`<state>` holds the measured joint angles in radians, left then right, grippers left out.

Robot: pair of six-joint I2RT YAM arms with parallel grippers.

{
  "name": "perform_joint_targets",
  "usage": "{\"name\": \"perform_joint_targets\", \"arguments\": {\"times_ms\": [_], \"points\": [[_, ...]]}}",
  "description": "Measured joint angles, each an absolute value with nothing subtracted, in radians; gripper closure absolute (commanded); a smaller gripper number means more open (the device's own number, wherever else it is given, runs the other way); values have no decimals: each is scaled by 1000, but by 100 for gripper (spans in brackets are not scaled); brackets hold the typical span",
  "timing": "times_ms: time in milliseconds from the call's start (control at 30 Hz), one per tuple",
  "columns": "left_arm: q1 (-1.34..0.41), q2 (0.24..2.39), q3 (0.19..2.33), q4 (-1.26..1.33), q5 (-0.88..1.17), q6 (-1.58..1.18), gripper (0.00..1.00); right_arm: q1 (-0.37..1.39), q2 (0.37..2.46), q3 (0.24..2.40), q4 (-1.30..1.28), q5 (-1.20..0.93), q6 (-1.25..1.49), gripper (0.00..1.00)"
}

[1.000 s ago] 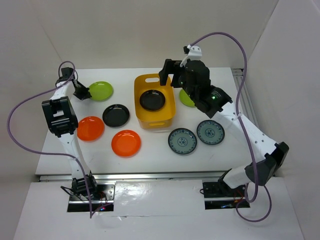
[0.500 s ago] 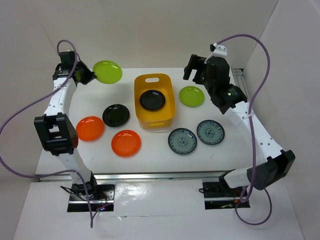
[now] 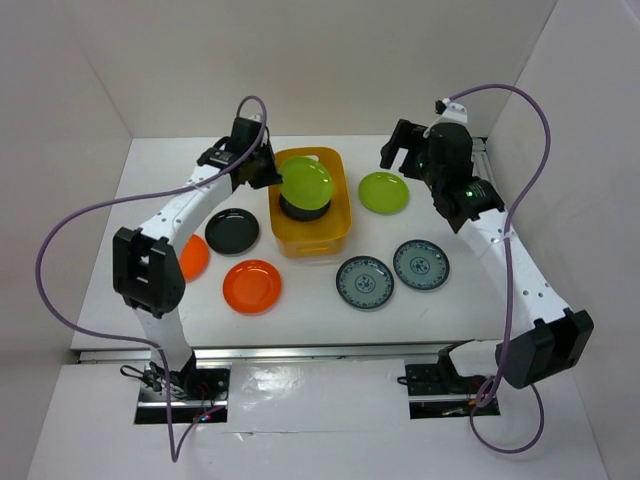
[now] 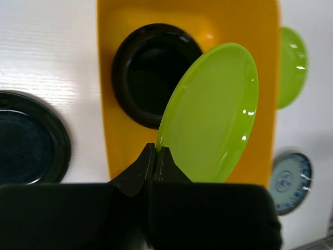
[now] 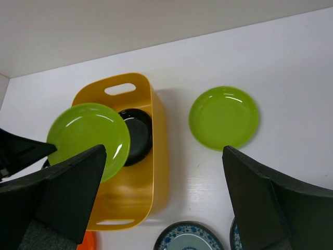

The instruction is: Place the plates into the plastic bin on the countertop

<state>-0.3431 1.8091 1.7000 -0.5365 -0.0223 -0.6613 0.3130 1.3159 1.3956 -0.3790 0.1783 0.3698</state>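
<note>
Around the plastic bin (image 3: pixel 311 241) on the white desk (image 3: pixel 300 322), 6 plates lie loose. A lime plate (image 3: pixel 384 192) sits at 3 o'clock of it. A black plate (image 3: pixel 232 231) sits at 8 o'clock. An orange plate (image 3: pixel 252 286) lies at 7 o'clock, and a 2nd orange plate (image 3: pixel 193 257), farther toward 8 o'clock, is half hidden under the left arm. 2 blue-and-white patterned plates (image 3: pixel 364 282) (image 3: pixel 421 264) lie side by side at 4 o'clock. None of them touches the bin.

Inside the bin 1 black plate (image 4: pixel 148 73) lies flat. The left end effector (image 4: pixel 156 156) reaches in from 9 o'clock, pinching the rim of another lime plate (image 4: pixel 213 112). That plate is tilted, over the bin and partly covering the black one below. Whether the 2 touch cannot be told.

The right end effector (image 3: pixel 403 148) hangs spread and empty, near 12 o'clock of the loose lime plate.
</note>
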Motion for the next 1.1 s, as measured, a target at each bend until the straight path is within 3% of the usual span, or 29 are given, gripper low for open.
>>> {"name": "perform_joint_targets", "arguments": {"times_ms": [433,467,600,667,733,767,833,1100], "points": [[-338,2048,1814,-562,-66,-619,99,259,1263,1348,-384,143,374,0],[-338,2059,1822,-562,-66,-611,86,257,1261,1348,-384,141,374,0],[-338,2095,1848,-554,-67,-601,54,250,1253,1345,-387,128,373,0],[-338,2104,1858,-555,-68,-601,45,245,1243,1326,-383,119,373,0],[-338,2110,1868,-553,-65,-599,26,239,1234,1291,-383,111,374,0],[-339,2112,1876,-552,-58,-601,26,233,1234,1272,-382,102,375,0],[-339,2119,1896,-547,-49,-601,0,219,1240,1231,-375,88,379,0],[-364,2105,1962,-548,11,-600,0,131,1445,1137,-329,6,403,0]]}}
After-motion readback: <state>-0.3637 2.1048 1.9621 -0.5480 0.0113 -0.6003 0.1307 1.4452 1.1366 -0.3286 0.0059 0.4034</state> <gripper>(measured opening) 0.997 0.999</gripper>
